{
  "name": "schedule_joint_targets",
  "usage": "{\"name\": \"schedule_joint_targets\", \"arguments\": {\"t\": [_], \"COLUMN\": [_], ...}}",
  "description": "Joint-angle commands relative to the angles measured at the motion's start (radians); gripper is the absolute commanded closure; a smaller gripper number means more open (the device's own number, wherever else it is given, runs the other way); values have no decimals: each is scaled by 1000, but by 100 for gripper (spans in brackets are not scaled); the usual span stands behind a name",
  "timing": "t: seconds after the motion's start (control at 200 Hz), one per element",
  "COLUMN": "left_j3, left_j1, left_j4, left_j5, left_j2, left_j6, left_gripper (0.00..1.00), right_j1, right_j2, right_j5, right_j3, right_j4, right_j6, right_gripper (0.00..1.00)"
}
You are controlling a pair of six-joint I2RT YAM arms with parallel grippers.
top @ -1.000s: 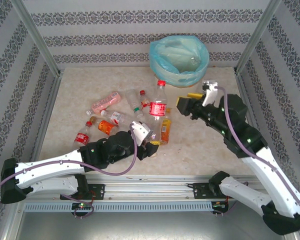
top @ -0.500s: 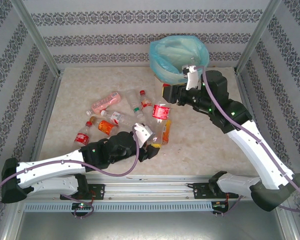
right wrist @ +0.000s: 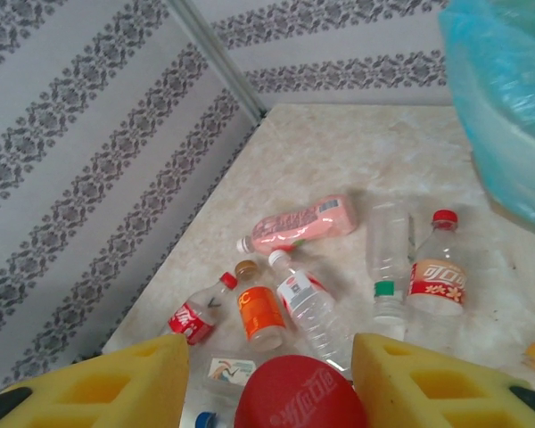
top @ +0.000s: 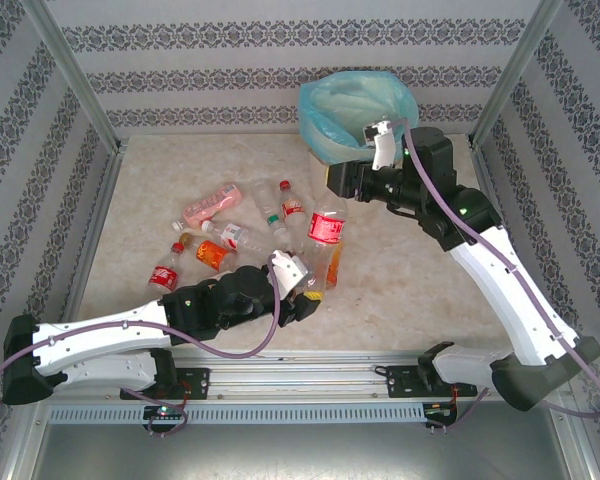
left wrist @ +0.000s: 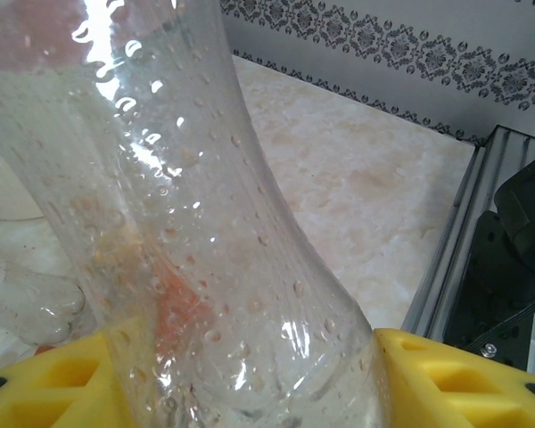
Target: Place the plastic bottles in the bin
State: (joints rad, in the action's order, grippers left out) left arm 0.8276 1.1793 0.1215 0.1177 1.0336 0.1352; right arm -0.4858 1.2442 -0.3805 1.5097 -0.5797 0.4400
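Observation:
A clear plastic bottle (top: 325, 235) with a red label stands nearly upright, and my left gripper (top: 305, 288) is shut on its base. In the left wrist view its wet clear body (left wrist: 223, 267) sits between the yellow pads (left wrist: 446, 374). My right gripper (top: 336, 183) hangs over the bottle's top, open, with the red cap (right wrist: 299, 392) between its pads (right wrist: 410, 383). Several more plastic bottles lie left of it: a pink one (right wrist: 299, 223), an orange-labelled one (right wrist: 260, 312) and a small red-labelled one (right wrist: 196, 312). The bin (top: 358, 120) with its blue-green bag stands behind.
Bare marble table (top: 410, 270) lies right of the bottle pile. Metal frame posts (top: 75, 75) and patterned walls close in the sides and back. A clear bottle with a green band (right wrist: 388, 254) and a red-capped one (right wrist: 437, 276) lie near the bin.
My right gripper has swung left from beside the bin to above the held bottle's cap, its jaws narrowing. The left arm and its bottle have barely shifted.

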Motion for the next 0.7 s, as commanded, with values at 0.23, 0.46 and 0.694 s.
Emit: {"name": "schedule_joint_targets", "arguments": {"t": [0.23,0.46,0.694], "left_j3": [-3,-34,-104], "left_j1": [17,16,17], "left_j4": [31,2,-73], "left_j5": [44,90,195], "left_j2": [-19,-62,-171], "left_j6": [-45,-33,-28], "left_gripper": [100,80,15], "right_j1": [16,21,21], "right_j2": [15,-10,-62], "right_j5": [-181,-120,43], "right_j3": [30,46,82], "right_j4": [12,26,109], "right_j6": [18,-4,-17], "right_gripper": [75,100,100]}}
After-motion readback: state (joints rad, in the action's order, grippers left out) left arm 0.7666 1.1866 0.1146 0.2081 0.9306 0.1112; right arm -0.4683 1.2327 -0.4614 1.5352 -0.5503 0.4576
